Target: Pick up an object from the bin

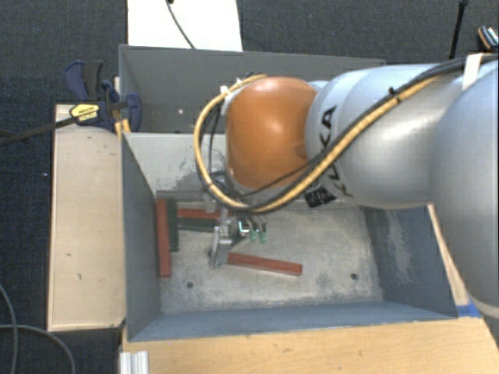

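Note:
My gripper [221, 246] hangs below the arm's orange cover, low over the bin floor left of centre. Its tip sits just above the left end of a flat red-brown bar [263, 265] lying almost level on the floor. A small green piece [254, 233] shows right beside the gripper. To its left a short red-brown bar [195, 213] lies just behind a dark green bar [198, 225].
A long red-brown bar [164, 238] lies along the bin's left wall, with a dark green strip [174, 236] next to it. The arm and its cover hide the back middle of the bin. Bare floor shows at the front and right.

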{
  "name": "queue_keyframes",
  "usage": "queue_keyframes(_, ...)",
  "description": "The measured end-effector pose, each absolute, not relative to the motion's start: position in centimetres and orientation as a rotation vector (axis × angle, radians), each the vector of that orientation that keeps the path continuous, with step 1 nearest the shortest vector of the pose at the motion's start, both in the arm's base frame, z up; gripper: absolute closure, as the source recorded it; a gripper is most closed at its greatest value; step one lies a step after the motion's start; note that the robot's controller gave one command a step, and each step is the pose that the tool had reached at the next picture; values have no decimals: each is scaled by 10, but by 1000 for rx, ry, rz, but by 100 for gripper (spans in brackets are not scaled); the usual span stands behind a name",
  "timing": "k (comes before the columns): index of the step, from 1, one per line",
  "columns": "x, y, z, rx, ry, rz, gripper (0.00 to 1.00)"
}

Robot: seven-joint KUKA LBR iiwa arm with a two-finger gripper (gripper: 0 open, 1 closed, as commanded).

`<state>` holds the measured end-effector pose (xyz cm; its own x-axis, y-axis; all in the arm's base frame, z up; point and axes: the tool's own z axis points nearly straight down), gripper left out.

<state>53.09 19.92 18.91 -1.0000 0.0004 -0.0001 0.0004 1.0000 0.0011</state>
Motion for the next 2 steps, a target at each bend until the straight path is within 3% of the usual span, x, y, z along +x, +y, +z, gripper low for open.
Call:
queue_keyframes(1, 540, 181, 66, 83, 3145, -1, 0)
queue_keyframes(2, 552, 131, 71, 142, 3139, -2, 0)
